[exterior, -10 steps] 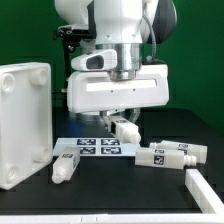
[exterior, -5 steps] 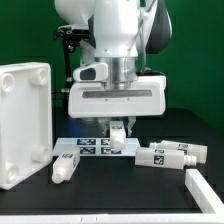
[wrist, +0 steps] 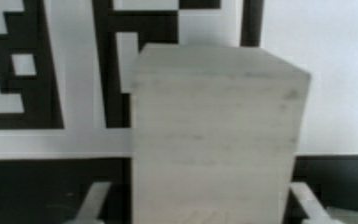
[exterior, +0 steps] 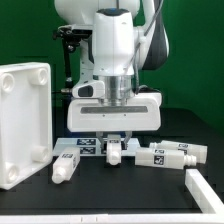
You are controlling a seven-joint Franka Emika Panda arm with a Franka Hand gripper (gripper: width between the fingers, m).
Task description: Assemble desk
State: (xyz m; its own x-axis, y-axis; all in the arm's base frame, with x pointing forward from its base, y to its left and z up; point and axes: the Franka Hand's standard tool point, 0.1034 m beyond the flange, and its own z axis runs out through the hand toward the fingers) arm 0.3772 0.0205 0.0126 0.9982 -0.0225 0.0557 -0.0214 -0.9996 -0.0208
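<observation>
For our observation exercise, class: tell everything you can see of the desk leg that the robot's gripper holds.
The leg is a short white square bar, plastic by its look, and its face toward the wrist camera is plain. It is held level, its sides pinched between the fingers of the gripper, above the marker board. Whether it touches the board cannot be told.

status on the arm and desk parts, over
jaws shut on level leg over marker board. tabletop on edge, no legs fitted. other legs loose alongside, nothing seen blocking.
</observation>
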